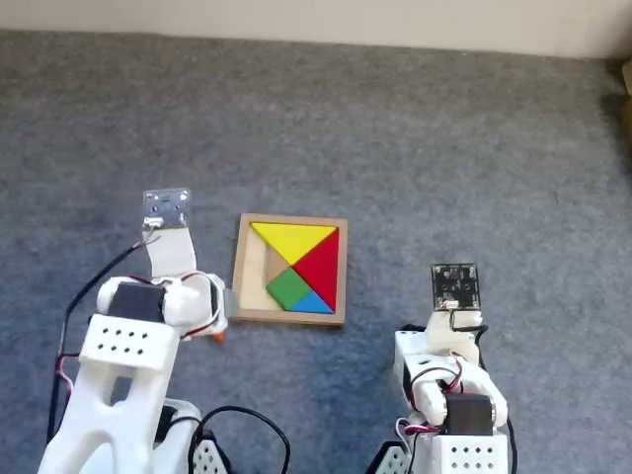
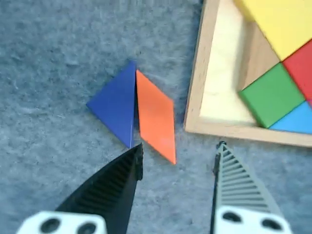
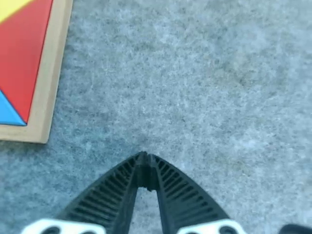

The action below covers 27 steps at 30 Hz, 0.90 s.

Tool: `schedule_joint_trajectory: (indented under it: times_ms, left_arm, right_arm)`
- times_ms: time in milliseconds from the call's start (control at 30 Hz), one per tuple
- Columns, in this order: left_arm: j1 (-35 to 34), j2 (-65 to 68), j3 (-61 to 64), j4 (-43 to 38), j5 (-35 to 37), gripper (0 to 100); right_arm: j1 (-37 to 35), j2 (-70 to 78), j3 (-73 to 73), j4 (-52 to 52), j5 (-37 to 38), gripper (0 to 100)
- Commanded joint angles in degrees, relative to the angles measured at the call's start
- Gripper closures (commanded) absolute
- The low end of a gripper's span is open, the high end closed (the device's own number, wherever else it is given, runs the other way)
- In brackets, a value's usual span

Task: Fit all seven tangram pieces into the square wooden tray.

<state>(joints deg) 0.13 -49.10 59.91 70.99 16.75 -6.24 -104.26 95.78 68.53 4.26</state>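
From above, the tray (image 1: 240, 269) holds four coloured pieces (image 1: 316, 265), with bare floor at its left. At the left wrist, the left gripper (image 2: 180, 147), jaws apart, hangs by an orange parallelogram (image 2: 156, 116) touching a blue triangle (image 2: 115, 103) on the carpet (image 2: 48, 48) just outside the tray; both look light, stiff and slick, best pinched across opposite edges. The right gripper (image 3: 146, 160) is closed, empty, over carpet.

One wooden tray (image 1: 240, 267). Tangram pieces counted: six coloured. Four triangles: yellow triangle (image 1: 291, 240), red triangle (image 1: 321, 265), light blue triangle (image 1: 314, 302), dark blue triangle (image 2: 117, 105). One green square (image 1: 287, 287). One orange parallelogram (image 2: 156, 117). Four of the six sat in the tray, two outside it. A tan patch (image 1: 274, 269) beside the green square was possibly a seventh piece; could not tell. Two end effectors: left end effector (image 2: 179, 146), right end effector (image 3: 146, 157)
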Motion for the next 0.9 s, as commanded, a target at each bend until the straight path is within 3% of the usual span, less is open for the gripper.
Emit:
schedule_joint_trajectory:
  times_ms: [0, 400, 867]
  left_arm:
    - [-1.0, -1.2, 0.1, 0.1, -2.5, 77]
    - [-0.9, 1.2, -0.1, 0.0, -2.7, 77]
    - [-1.2, 36.4, -14.4, -3.3, -5.8, 77]
  right_arm:
    - [0.7, -0.3, 6.3, -0.1, -0.2, 99.3]
    - [0.7, -0.3, 6.3, -0.1, -0.2, 99.3]
    - [0.7, -0.3, 6.3, -0.1, -0.2, 99.3]
